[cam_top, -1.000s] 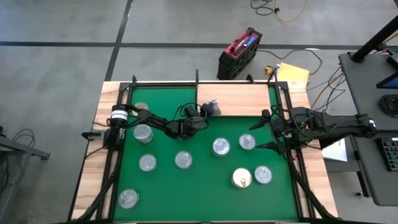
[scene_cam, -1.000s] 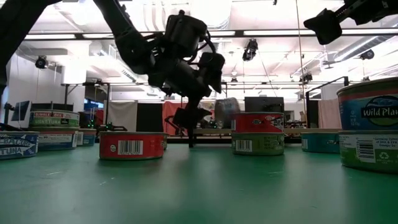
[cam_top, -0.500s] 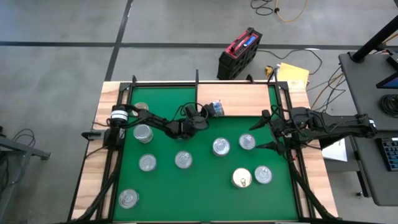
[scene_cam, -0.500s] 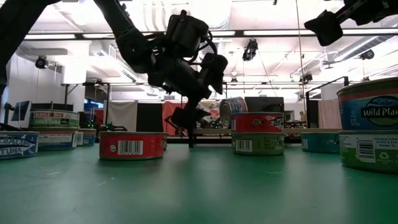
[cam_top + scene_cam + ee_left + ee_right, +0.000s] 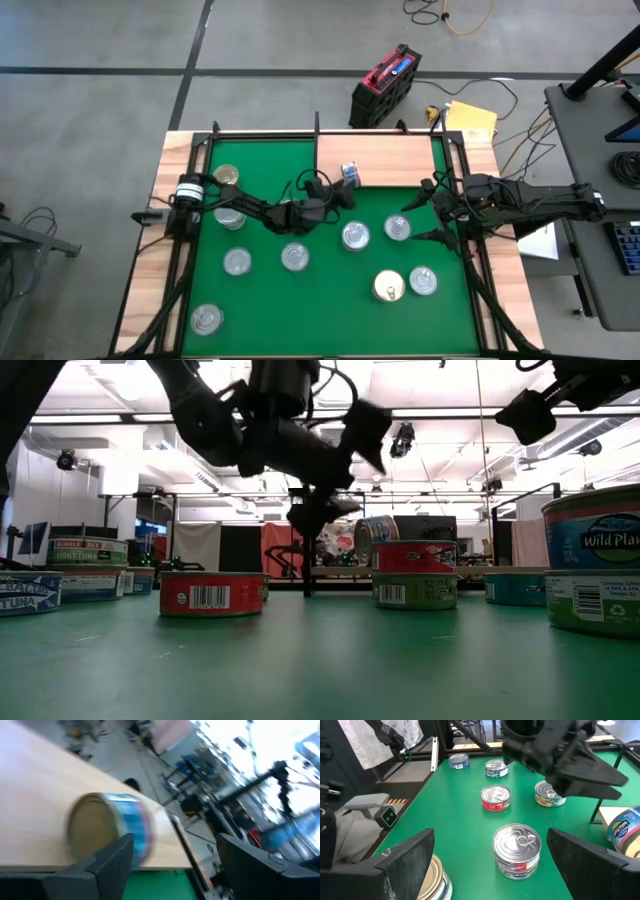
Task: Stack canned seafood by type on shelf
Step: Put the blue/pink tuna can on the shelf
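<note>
High view, blue can (image 5: 349,172) tipped on shelf (image 5: 400,160)

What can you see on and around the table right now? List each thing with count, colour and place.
Mat: one, green, covering the table top.
Shelf: one, pale wood, along the right half of the mat's far edge.
Can on the shelf: one, blue-sided, lying on its side near the shelf's left end.
Silver-lidded cans: seven, spread over the mat.
Gold-lidded cans: two, one at the mat's front right, one at its far left.
Case: one, red and black, on the floor beyond the table.
Left tool: open, over the mat just short of the can on the shelf.
Right tool: open, over the mat's right side.
</note>
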Tool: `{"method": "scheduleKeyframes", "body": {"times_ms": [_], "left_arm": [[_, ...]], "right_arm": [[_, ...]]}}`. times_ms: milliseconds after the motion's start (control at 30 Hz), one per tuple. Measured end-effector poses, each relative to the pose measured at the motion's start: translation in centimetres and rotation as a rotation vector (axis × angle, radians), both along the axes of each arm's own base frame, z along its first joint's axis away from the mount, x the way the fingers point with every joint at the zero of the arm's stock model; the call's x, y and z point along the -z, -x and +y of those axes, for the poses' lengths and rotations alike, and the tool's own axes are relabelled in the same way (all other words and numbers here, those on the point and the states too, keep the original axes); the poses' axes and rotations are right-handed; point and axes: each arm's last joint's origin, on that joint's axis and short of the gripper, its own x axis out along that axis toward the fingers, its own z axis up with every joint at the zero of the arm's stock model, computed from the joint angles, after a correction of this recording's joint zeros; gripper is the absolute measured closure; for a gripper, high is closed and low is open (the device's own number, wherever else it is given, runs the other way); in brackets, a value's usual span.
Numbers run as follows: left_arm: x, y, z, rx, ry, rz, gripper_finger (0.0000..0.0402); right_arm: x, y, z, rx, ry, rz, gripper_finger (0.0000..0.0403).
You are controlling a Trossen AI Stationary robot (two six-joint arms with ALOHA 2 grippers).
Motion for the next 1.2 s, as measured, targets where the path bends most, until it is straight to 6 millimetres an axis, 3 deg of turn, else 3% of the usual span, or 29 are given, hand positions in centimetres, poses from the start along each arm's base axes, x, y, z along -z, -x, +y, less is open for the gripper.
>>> {"method": "scheduleKeyframes", "body": {"times_ms": [233, 367, 467, 633, 800, 900, 1200], "left_arm": [[0.2, -0.2, -0.4, 0.116, -0.076, 0.109, 0.0199], [-0.2, -0.9, 0.2, 0.226, -0.095, 0.163, 0.0297], [-1.6, -2.2, 0.6, 0.281, -0.144, 0.253, 0.0382], [-4.9, -4.1, 1.8, 0.299, -0.171, 0.608, 0.0399], [-8.2, -4.0, 3.8, 0.289, -0.172, 0.928, 0.0401], [-9.7, -3.8, 4.6, 0.330, -0.181, 0.991, 0.0401], [-9.3, -3.6, 7.5, 0.649, -0.186, 1.082, 0.0402]], "right_arm": [[0.0, 0.0, 0.0, 0.004, -0.013, 0.001, 0.0026], [-0.1, 0.0, 0.0, 0.004, -0.012, -0.011, 0.0026], [-0.2, -0.1, 0.0, 0.004, -0.012, -0.019, 0.0026], [-0.2, -0.1, 0.0, 0.004, -0.012, -0.019, 0.0026], [-0.2, -0.1, 0.0, 0.003, -0.011, -0.019, 0.0026], [-0.2, -0.1, 0.0, 0.003, -0.011, -0.019, 0.0026], [-0.2, -0.1, 0.0, 0.001, -0.004, -0.021, 0.0026]]}}
